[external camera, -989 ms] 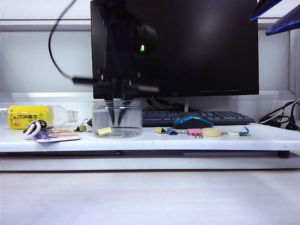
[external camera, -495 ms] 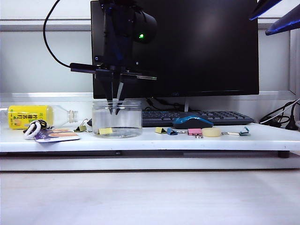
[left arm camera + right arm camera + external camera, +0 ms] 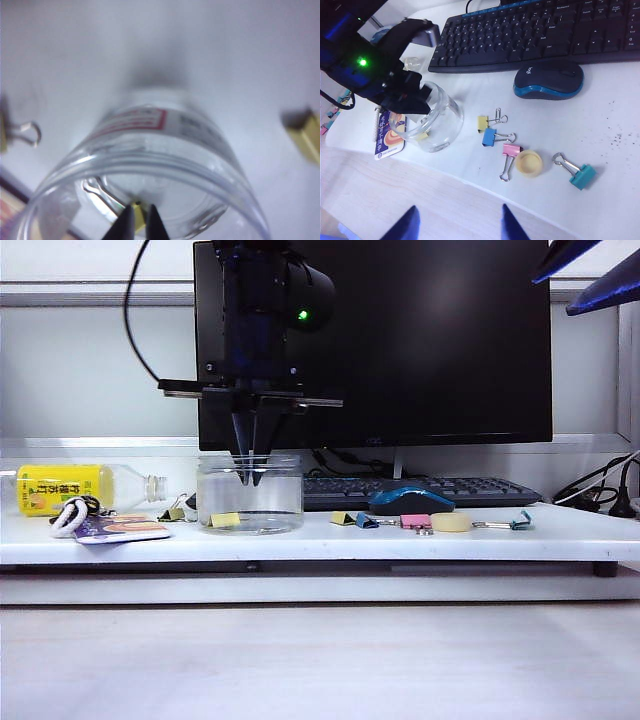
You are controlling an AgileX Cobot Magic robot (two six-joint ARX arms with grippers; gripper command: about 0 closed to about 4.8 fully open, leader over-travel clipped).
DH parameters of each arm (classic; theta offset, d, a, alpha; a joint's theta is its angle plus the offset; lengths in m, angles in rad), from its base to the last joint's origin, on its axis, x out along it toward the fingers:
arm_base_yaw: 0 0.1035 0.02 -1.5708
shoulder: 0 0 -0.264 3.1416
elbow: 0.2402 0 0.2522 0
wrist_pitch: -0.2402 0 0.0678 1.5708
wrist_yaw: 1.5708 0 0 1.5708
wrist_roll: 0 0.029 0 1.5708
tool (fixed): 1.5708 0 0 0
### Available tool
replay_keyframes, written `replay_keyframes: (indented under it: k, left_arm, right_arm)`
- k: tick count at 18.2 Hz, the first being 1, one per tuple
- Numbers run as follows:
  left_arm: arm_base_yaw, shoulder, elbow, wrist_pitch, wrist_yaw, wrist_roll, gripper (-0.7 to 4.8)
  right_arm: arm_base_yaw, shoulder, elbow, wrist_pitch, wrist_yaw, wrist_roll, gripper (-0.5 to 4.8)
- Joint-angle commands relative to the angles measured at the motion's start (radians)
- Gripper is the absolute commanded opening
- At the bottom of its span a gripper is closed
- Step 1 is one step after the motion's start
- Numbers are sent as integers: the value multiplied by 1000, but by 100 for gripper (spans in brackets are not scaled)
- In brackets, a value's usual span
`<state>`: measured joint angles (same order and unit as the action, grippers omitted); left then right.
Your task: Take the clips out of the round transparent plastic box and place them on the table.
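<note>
The round transparent plastic box [image 3: 250, 495] stands upright on the white table [image 3: 560, 535], left of centre. One pale-yellow clip [image 3: 224, 520] lies on its bottom. My left gripper [image 3: 250, 478] points straight down with its tips just inside the rim, well above that clip. In the left wrist view the clip [image 3: 139, 218] shows through the narrow gap between the dark fingers [image 3: 126, 225], with nothing pinched. Another pale-yellow clip [image 3: 483, 123] lies on the table right of the box [image 3: 432, 122]. My right gripper [image 3: 460, 222] hangs open, high over the wood-grain surface.
Blue [image 3: 490, 137], pink [image 3: 510, 149] and teal [image 3: 582, 176] clips and a cream oval lump [image 3: 528, 163] lie right of the box. Behind are a mouse [image 3: 410, 500], keyboard [image 3: 470, 488] and monitor. A yellow-labelled bottle [image 3: 65, 488] and a card [image 3: 120, 528] lie at left.
My left gripper has come up from deep inside the box to its rim and the wrist has rolled. The clip stays on the bottom. The right arm has not moved.
</note>
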<state>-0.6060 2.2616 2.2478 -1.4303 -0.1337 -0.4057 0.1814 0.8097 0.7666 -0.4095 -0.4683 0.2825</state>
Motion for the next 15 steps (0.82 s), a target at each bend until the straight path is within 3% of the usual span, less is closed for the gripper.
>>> replay_keyframes:
  k: [1,4,11,15]
  left_arm:
    - [-1,-23,4,-7,-2,237,48]
    - [-1,-32,4,-9,0,373,48]
    - [-2,-135,-4,-13,33,505,58]
    - [0,-224,-91,-13,116,555,58]
  right_arm:
    - [0,-2,4,16,-2,-3,212]
    - [0,-2,4,16,-1,-3,212]
    - [0,2,-14,6,-10,-6,212]
    - [0,2,-14,62,-214,6,213]
